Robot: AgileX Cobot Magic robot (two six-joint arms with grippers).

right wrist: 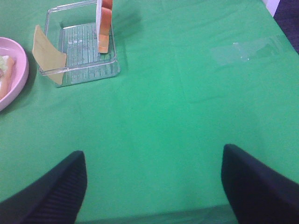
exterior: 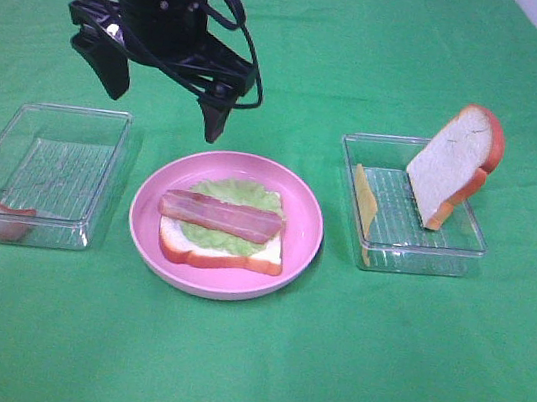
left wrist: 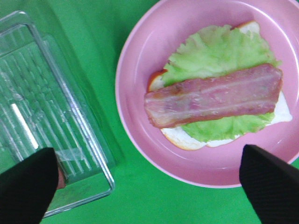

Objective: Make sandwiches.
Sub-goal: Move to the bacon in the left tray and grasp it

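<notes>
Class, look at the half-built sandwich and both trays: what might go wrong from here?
1. The bread slice leans tilted at the right tray's edge; a nudge may topple it onto the cloth.
2. The cheese stands on edge against that tray's wall, so it may be awkward to grasp.
3. The bacon strip lies loose on the lettuce; adding layers could slide it off.

Matt green cloth [exterior: 423,386], faintly creased. Clear glossy plastic, ribbed floor: left tray [exterior: 107,187], right tray [exterior: 412,255]. Glossy pink plate [exterior: 304,237]. Waxy bacon strip [left wrist: 215,95]; crinkled matt lettuce [left wrist: 215,46]. Matt black left gripper fingers [left wrist: 268,184]; right gripper fingers [right wrist: 51,191] finely ribbed.
</notes>
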